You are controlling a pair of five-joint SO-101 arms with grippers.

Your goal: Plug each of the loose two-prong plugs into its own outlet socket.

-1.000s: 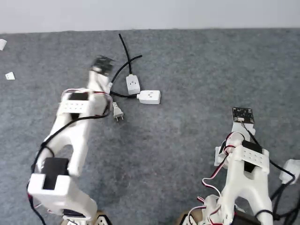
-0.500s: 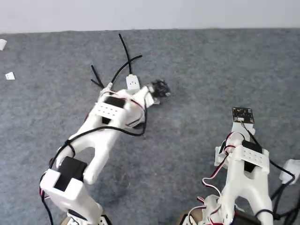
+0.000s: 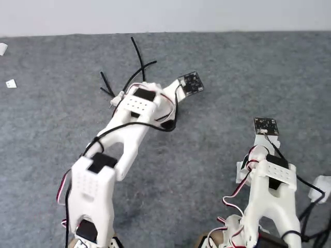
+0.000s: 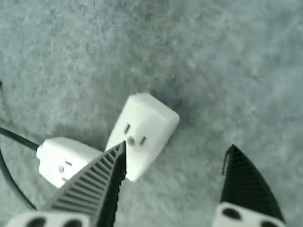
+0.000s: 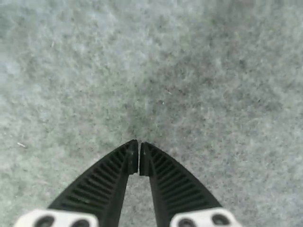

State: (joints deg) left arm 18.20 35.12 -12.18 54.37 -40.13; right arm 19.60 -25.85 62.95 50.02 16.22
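Two ribbed black fingers of the left end effector (image 4: 177, 147) stand spread wide and empty just above a white rectangular plastic outlet socket (image 4: 142, 130). It touches a second white socket block (image 4: 64, 161) on the grey carpeted worktop (image 4: 227, 56). The right end effector (image 5: 139, 158) is clenched on nothing. Thin black cords (image 3: 138, 59) fan out at the high view's upper centre.

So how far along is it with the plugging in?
Nothing looks done: one white socket and its neighbour both show empty slots. The left gripper hangs open over them, holding nothing; the right gripper is shut over carpet. All the plugging is left.
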